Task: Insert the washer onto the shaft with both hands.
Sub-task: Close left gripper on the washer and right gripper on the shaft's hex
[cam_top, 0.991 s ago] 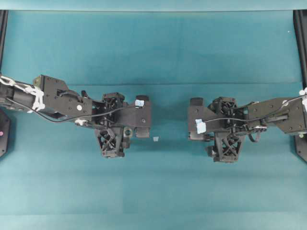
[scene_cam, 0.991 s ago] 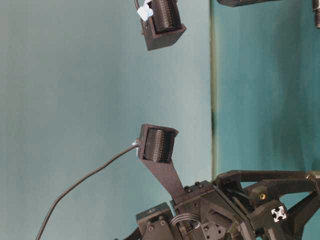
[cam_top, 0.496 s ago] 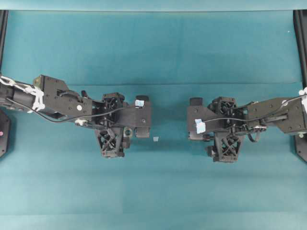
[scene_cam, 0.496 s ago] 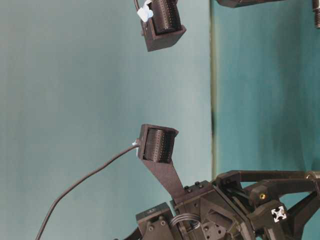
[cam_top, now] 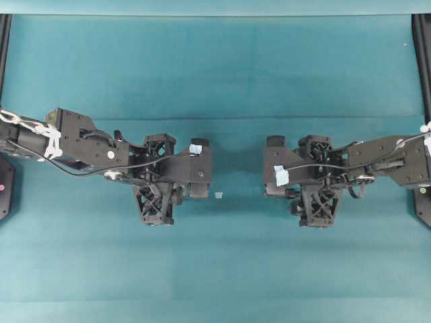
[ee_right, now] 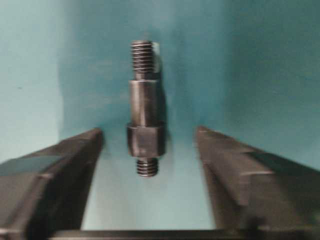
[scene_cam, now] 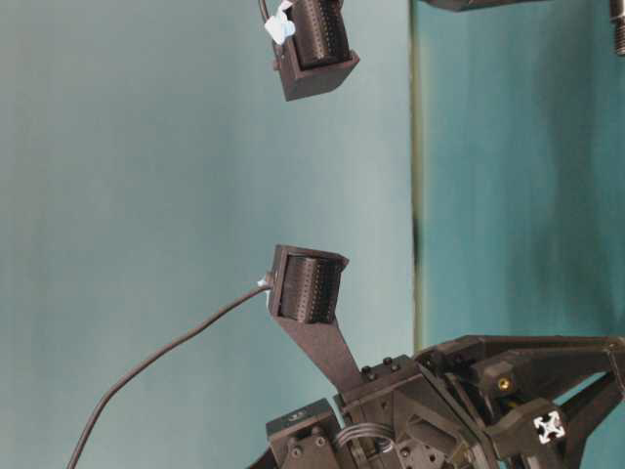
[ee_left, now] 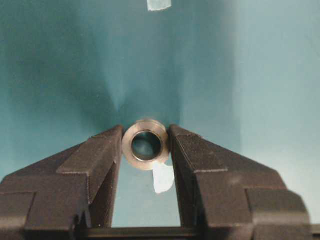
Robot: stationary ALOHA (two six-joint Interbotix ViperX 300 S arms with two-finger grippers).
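In the left wrist view the washer [ee_left: 146,164], a thick greyish-tan ring with a dark hole, lies flat on the teal table between my left gripper's [ee_left: 146,129] tips. Both fingers touch its sides, so the gripper is shut on it. The right wrist view shows the shaft [ee_right: 145,102], a dark stepped pin with threaded ends, lying lengthwise between my right gripper's [ee_right: 148,131] fingers. Teal shows on both sides of the shaft, so that gripper is open around it. Overhead, the left gripper [cam_top: 160,202] and right gripper [cam_top: 316,202] point down at the table, and neither part shows there.
A small pale-blue tape scrap [cam_top: 219,195] lies on the table between the two arms. Another pale scrap [ee_left: 162,179] lies just in front of the washer in the left wrist view. Black frame posts [cam_top: 421,60] stand at the table's far corners.
Both grippers' fingers have drawn inward from wide open. The left ones have come against the washer, and the right ones have narrowed around the shaft.
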